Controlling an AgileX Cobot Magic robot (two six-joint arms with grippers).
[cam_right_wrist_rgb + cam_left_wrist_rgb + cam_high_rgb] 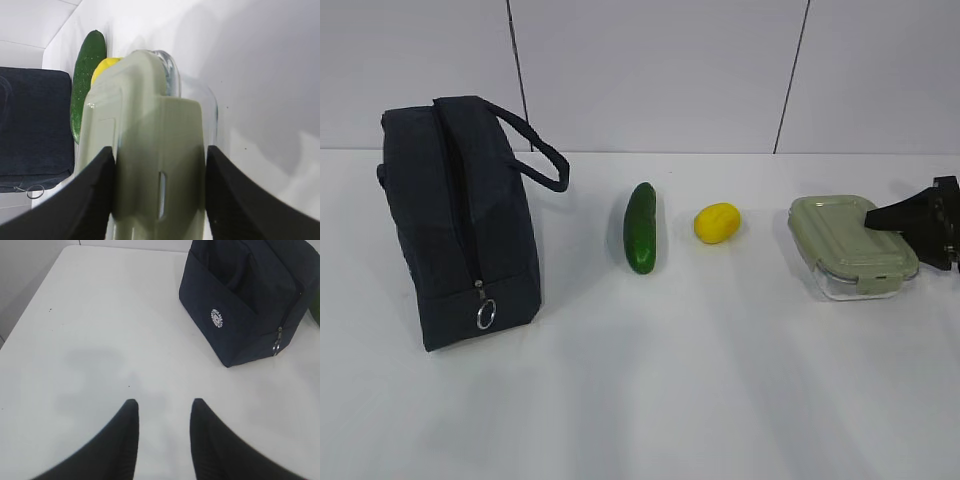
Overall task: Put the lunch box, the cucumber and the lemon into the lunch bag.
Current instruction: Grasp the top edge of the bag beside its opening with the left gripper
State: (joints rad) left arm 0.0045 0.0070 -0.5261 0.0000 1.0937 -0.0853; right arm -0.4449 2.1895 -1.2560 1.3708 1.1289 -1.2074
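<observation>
Lunch box [852, 245] at far right of table [720, 400], flat on its glass base, sage lid snapped on. Probably heaviest item here: rigid glass, smooth, slick on the walls, breakable if dropped. Lid plastic, slightly grippier, w/ side snap tabs. Best hold judged across the short width, low enough to catch lid rim and glass together, not the tabs alone.

Right gripper [160, 175] at box's right long side, one finger on top of the lid, the other below its rim; looks like grasping the box, though firm contact can't be confirmed. Box not lifted off table.

Lemon [717, 222] just left of box, small, round, prone to roll. Cucumber [640, 227] further left, lying lengthwise near-to-far, smooth, firm.

Lunch bag [460, 215] at far left, upright, soft fabric, zipper w/ ring pull [486, 315] at near end; appears zipped shut, so needs opening before loading.

Left gripper [161, 407] hovering over bare table beside bag, released, fingers apart, nothing held.
</observation>
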